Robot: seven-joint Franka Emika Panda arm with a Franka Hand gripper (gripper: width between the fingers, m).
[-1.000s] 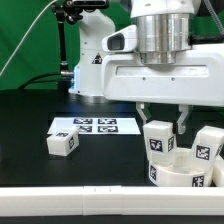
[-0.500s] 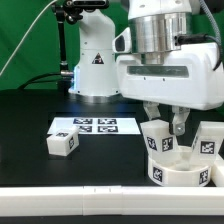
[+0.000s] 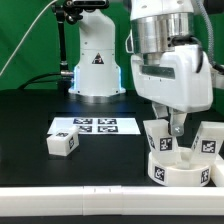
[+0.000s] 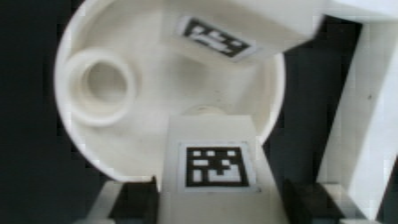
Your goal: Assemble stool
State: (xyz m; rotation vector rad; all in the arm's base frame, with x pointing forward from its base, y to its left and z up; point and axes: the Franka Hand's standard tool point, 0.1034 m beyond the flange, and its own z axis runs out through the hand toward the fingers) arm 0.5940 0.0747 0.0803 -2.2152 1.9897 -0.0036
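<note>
Jaws pinch a white stool leg (image 4: pixel 214 138) bearing a black-and-white square tag (image 4: pixel 217 167).

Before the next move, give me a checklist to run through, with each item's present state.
1. Gripper closed on the leg: ok, in the wrist view the fingers sit against both its sides.
2. Leg standing on the seat: ok.
3. Leg fully home in the seat: cannot tell, the joint is hidden.
4. Second leg clear of the gripper: ok, it stands apart from it.
5. Spare leg out of the way: ok, it lies beside the marker board.
</note>
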